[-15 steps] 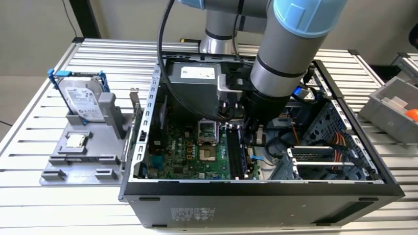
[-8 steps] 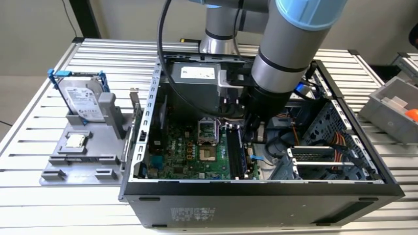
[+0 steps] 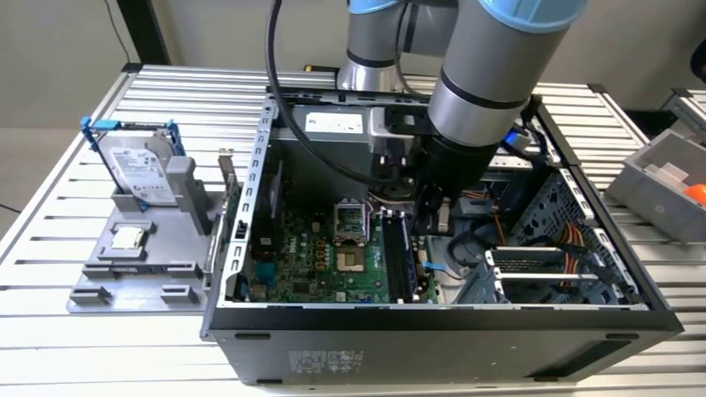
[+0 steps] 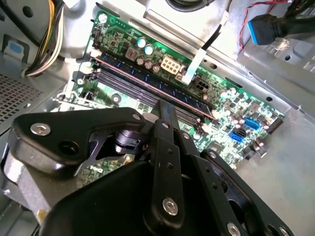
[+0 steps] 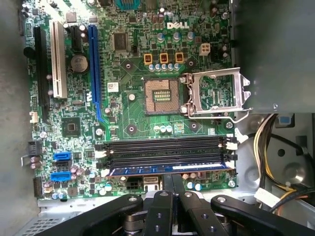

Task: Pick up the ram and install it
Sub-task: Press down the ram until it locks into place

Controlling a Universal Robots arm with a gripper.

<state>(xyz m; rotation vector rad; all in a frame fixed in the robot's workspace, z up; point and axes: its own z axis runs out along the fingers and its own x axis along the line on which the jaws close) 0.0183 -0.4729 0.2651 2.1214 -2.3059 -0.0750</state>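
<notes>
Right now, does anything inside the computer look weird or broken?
Nothing looks broken. The processor socket stands empty with its metal latch flipped open. The ram lies level in its slot, right by the claw.

- An open computer case (image 3: 441, 327) sits on a slatted metal table (image 3: 66, 149).
- A green motherboard (image 5: 133, 83) lies inside, its processor socket (image 5: 160, 96) open.
- A hard drive (image 3: 141, 165) in a blue frame stands in a grey holder (image 3: 132, 273) towards the exterior view's left.
</notes>
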